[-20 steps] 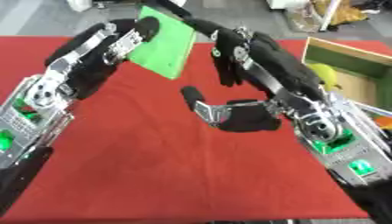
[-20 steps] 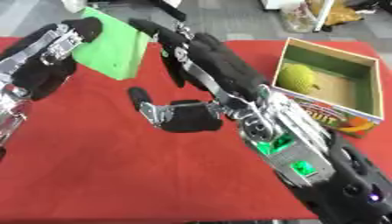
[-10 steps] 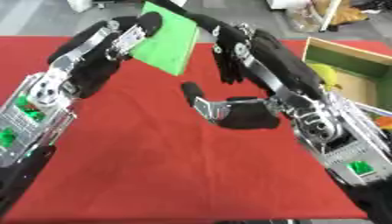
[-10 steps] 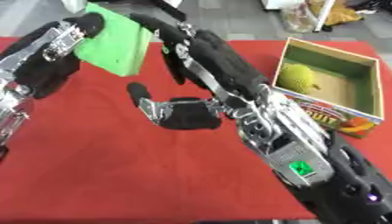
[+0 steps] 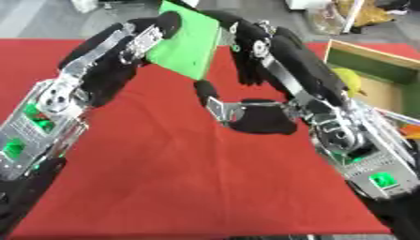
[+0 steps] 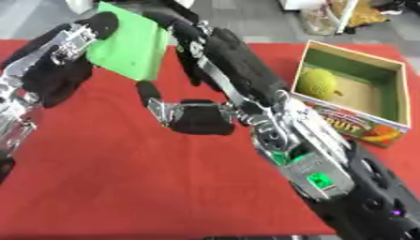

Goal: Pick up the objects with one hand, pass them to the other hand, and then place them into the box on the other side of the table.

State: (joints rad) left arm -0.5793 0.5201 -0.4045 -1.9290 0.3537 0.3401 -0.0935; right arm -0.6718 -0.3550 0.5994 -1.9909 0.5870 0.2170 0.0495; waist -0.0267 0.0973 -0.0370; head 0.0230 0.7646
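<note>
My left hand [image 5: 135, 40] pinches the flat green block [image 5: 187, 44] by its left edge, my right hand [image 5: 254, 44] curled onto its opposite edge; I judge it light and stiff, best gripped across its edges.

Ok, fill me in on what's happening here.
The left robot hand holds a flat green object up over the red table, and the right robot hand is at its other edge, fingers on it: a handover in mid-air. The box on the right already holds a yellow-green object.
</note>
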